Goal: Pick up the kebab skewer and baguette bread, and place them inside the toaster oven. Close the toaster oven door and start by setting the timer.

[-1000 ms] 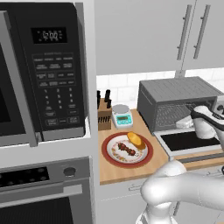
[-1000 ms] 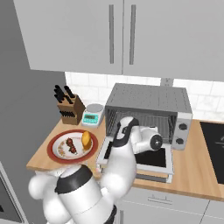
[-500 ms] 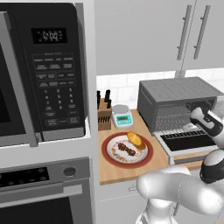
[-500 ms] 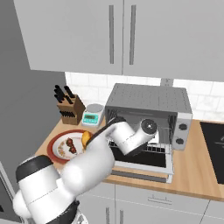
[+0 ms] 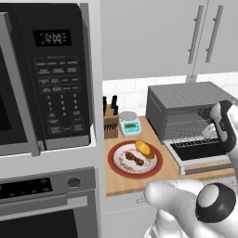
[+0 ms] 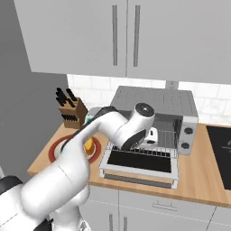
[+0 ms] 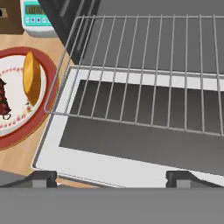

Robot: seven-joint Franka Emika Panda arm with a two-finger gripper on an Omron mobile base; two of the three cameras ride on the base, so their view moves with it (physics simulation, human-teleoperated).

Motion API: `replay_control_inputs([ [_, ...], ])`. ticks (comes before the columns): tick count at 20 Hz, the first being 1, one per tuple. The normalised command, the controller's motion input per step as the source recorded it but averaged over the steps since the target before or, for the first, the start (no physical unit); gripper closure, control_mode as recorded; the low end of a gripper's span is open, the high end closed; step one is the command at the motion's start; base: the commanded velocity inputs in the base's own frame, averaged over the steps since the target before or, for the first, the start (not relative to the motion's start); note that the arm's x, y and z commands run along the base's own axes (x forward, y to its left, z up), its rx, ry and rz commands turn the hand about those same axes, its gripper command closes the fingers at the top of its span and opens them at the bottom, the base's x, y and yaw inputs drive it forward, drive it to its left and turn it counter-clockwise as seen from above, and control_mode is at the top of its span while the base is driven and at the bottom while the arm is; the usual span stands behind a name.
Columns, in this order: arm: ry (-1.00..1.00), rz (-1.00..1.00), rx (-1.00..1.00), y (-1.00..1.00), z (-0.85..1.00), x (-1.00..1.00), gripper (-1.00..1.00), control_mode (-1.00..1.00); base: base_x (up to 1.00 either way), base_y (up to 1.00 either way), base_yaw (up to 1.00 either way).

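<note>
Gripper: the gripper (image 7: 111, 177) hangs over the open toaster oven door. Its two dark finger tips (image 7: 43, 177) sit far apart at the bottom of the hand view. The jaws are wide open and hold nothing.

Arm: in the right base view the white arm bends across in front of the oven mouth. In the left base view the hand end is at the right edge, by the oven front.

Toaster oven: the grey box with the ribbed top (image 5: 186, 100) stands on the wood counter (image 6: 203, 178), under the white cupboards (image 6: 126, 36).

Toaster oven door: it is folded down flat, dark glass facing up (image 6: 140, 161), with a pale frame all around.

Wire rack: the rack (image 7: 144, 70) is pulled part way out, over the inner edge of the door.

Plate: a round plate with a red rim (image 5: 114, 160) sits on the counter just left of the oven.

Kebab skewer: it lies on the plate (image 5: 135, 159), dark red-brown chunks in a row, next to the bread.

Baguette bread: the golden piece (image 5: 145, 148) lies on the same plate, on the side nearer the oven.

Kitchen scale: a small white scale (image 5: 129, 124) sits behind the plate.

Knife block: a brown block with dark handles (image 5: 110, 122) stands beside the scale.

Microwave: big and black (image 5: 46, 79), on the left, above the wall oven (image 5: 46, 209).
</note>
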Motion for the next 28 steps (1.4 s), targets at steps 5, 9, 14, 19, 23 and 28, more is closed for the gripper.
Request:
replay_control_inputs([
  [5,0.00,0.00,-0.10,1.00,0.00,-0.48,-1.00,-1.00,0.00,0.00,0.00],
  [9,0.00,0.00,-0.14,1.00,0.00,0.11,-1.00,-1.00,0.00,0.00,0.00],
  [14,0.05,0.01,-0.11,1.00,-0.03,0.57,-1.00,-1.00,0.00,0.00,0.00],
  [19,0.13,0.14,-0.03,0.95,-0.28,0.54,-1.00,-1.00,0.00,0.00,0.00],
  [23,0.12,0.15,-0.01,0.70,-0.47,0.37,-1.00,-1.00,0.00,0.00,0.00],
  [28,0.14,0.10,0.00,0.41,-0.35,0.32,-1.00,-1.00,0.00,0.00,0.00],
])
